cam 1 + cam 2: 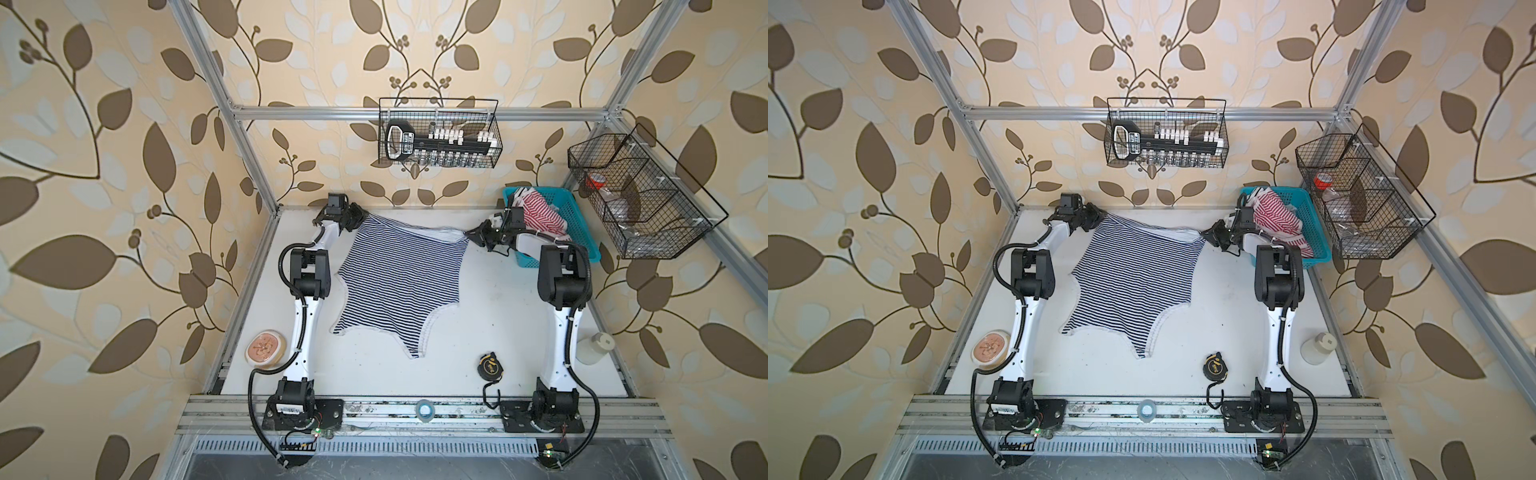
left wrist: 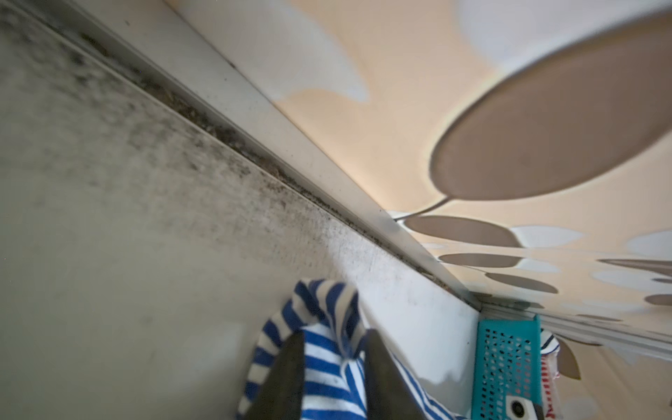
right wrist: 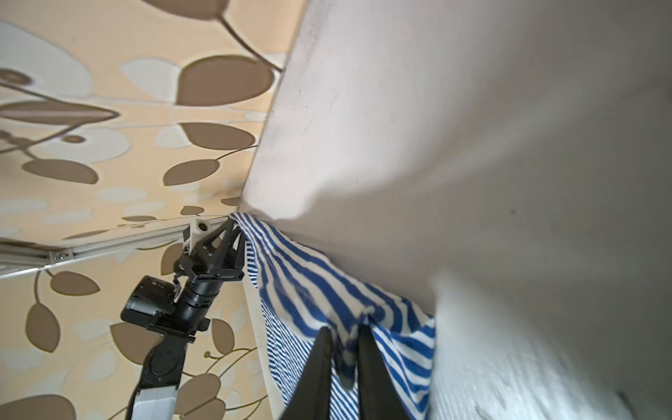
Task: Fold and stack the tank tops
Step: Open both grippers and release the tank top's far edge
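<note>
While your left gripper [image 1: 362, 217] stands part-open around one far corner of the navy tank top [image 1: 399, 282] (grip unclear), your right gripper [image 1: 470, 234], nearly closed, pinches the other.

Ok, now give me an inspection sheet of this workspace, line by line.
Surface: white table, scuffed, dirt along the far edge.
Job's things: navy tank top spread out, far corners drawn to the grippers; red tank top crumpled in the teal basket.
Clutter: tape measure, round pink dish, white bottle; tape roll on the front rail.
Grippers: right gripper pinches a far corner of the navy tank top; left gripper stands part-open around the other, grip unclear.
Cables: black hoses along both arms; loose loop by the right base.
Surroundings: back wire basket, side wire basket, leaf wallpaper.
</note>
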`<state>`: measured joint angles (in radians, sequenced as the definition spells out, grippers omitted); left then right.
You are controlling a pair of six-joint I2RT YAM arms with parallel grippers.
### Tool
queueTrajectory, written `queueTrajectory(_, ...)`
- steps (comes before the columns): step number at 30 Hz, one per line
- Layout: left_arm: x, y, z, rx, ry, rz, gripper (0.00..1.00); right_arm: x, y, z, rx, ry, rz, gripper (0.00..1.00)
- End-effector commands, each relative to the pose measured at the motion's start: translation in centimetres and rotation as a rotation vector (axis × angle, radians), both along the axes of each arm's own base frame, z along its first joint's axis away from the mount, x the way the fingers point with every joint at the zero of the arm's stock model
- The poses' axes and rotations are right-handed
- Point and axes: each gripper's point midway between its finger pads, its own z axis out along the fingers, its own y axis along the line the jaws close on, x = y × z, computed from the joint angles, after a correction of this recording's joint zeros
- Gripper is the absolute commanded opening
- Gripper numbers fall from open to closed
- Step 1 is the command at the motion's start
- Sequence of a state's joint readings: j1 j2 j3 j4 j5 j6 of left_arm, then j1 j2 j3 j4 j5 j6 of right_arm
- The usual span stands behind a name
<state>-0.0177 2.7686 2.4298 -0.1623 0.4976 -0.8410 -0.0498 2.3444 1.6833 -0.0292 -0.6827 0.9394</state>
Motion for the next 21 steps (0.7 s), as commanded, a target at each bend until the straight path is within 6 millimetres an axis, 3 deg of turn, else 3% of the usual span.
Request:
queueTrajectory(1, 1.5, 0.3, 8.6, -0.03, -0.196, 0.021, 0.5, 0.4, 0.4, 1.8, 0.061, -0.058, -0.025, 0.29)
queueTrajectory(4, 1.5, 0.5, 12.3, -0.022, -0.279, 0.029, 0.62, 0.0, 0.6, 4.2, 0.067, -0.119, -0.022, 0.43)
queueTrajectory(7, 0.6, 0.4, 16.5, 0.003, -0.346, 0.006, 0.6, -0.9, 0.7, 6.8, 0.05, -0.174, -0.009, 0.51)
queueTrajectory(11, -2.4, 0.5, 20.2, 0.066, -0.337, -0.016, 0.65, -2.7, 1.0, 9.3, 0.015, -0.223, 0.02, 0.54)
queueTrajectory(14, -6.7, 1.0, 19.6, 0.144, -0.22, -0.009, 0.64, -5.2, 2.9, 9.3, -0.063, -0.221, 0.102, 0.5)
queueTrajectory(16, -10.3, 0.9, 17.1, 0.179, -0.1, -0.013, 0.59, -7.2, 5.0, 8.4, -0.146, -0.199, 0.193, 0.39)
queueTrajectory(21, -19.0, -1.3, 11.7, 0.282, 0.131, -0.093, 0.24, -12.3, 10.2, 3.8, -0.353, -0.107, 0.457, 0.08)
